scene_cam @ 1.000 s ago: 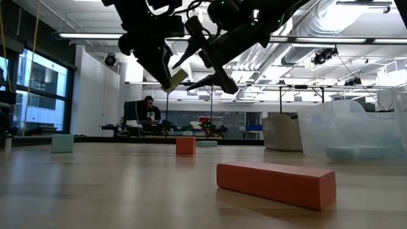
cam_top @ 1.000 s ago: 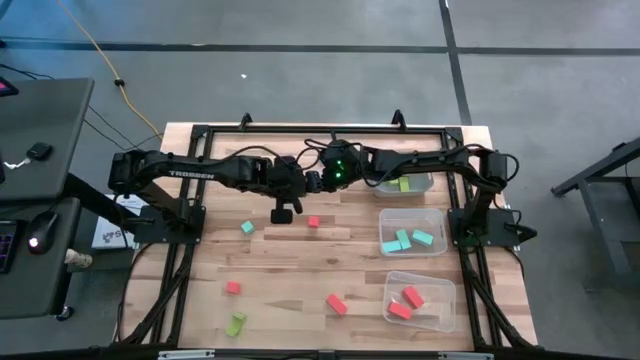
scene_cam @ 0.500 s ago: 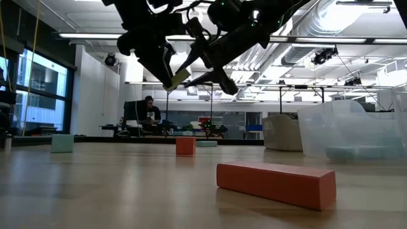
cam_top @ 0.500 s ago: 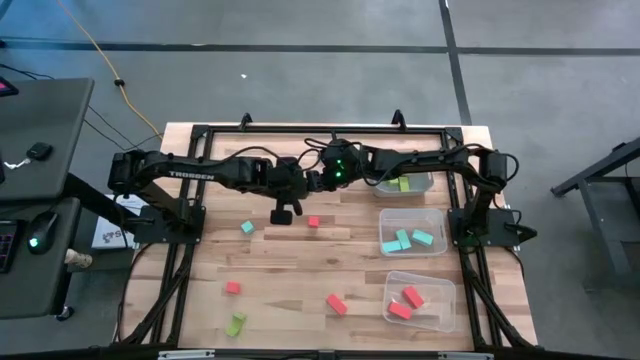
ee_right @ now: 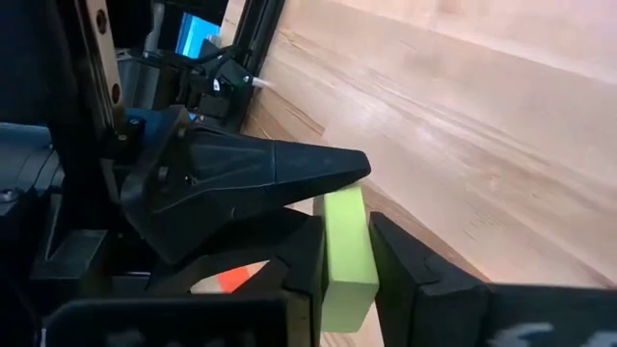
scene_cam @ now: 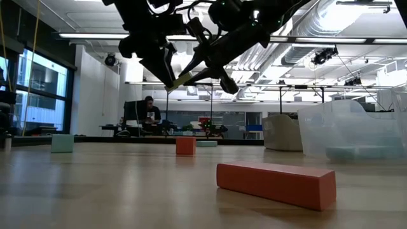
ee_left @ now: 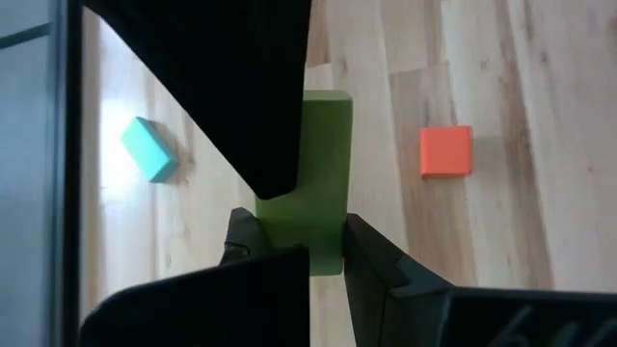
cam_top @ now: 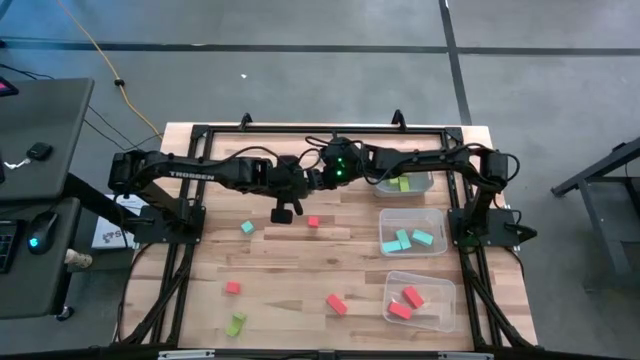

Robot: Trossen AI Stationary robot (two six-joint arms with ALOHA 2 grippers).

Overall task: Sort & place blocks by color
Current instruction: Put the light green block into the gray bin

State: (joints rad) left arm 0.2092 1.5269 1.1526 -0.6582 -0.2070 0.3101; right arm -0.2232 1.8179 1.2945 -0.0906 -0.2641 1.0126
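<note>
A lime green bar (scene_cam: 181,80) is held in mid-air above the table's middle, between both grippers. My left gripper (cam_top: 308,181) comes from the table's left and is shut on one end of the bar. My right gripper (cam_top: 322,179) comes from the right and is shut on the other end. The bar shows in the left wrist view (ee_left: 323,164) and in the right wrist view (ee_right: 345,246). Loose blocks lie on the table: a light blue cube (cam_top: 247,228), a red cube (cam_top: 313,221), another red cube (cam_top: 233,288), a green bar (cam_top: 236,323) and a red bar (cam_top: 336,303). My left gripper pinches the green bar's near end (ee_left: 301,253) between its two fingers, which lie on its two long sides. The bar sticks out ahead of the fingers, clear of the table. My right gripper's finger covers part of it. My right gripper pinches the bar's other end (ee_right: 349,280) between its two fingers, one on each long side. The fingers slant down from the table's right. The bar is well above the table, tilted.
Three clear bins stand in a row at the table's right: a far one (cam_top: 420,190) with green blocks, a middle one (cam_top: 385,218) with light blue blocks, and a near one (cam_top: 440,318) with red blocks. The black frame rails (cam_top: 190,250) run along the table's sides.
My right gripper has shut: its fingers, spread wide beside the green bar a second ago, now close on it. My left gripper has kept its hold, and the bar has stayed in mid-air.
</note>
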